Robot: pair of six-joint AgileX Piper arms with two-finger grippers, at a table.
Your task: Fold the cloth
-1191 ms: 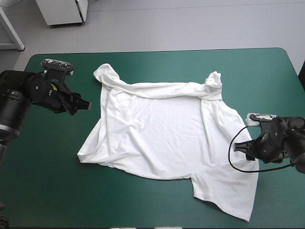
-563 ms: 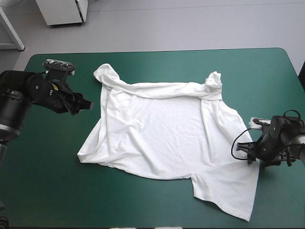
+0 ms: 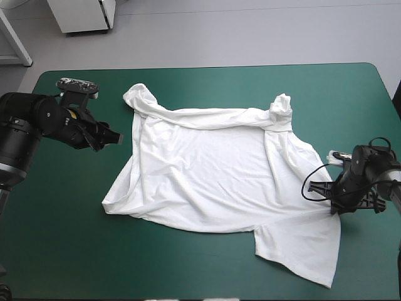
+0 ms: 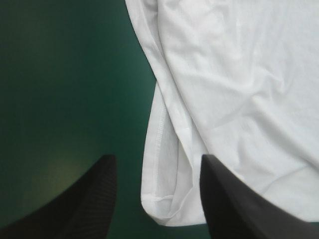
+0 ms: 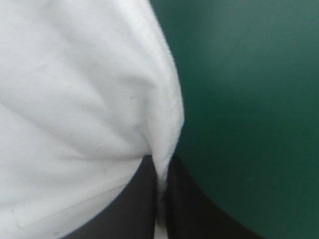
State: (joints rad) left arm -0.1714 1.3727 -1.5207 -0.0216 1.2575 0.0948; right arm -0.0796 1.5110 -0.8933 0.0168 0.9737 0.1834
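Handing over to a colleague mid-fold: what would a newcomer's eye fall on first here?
The white short-sleeved T-shirt lies spread, wrinkled, across the middle of the teal-green table cover, bunched at its two far corners. The black-finned right gripper is shut on the shirt's right edge; the left gripper hangs open beside its left edge.

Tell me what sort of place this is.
Probably a robot test bench: a table under a teal-green cover, the left gripper and right gripper at its sides, a white T-shirt spread on it.
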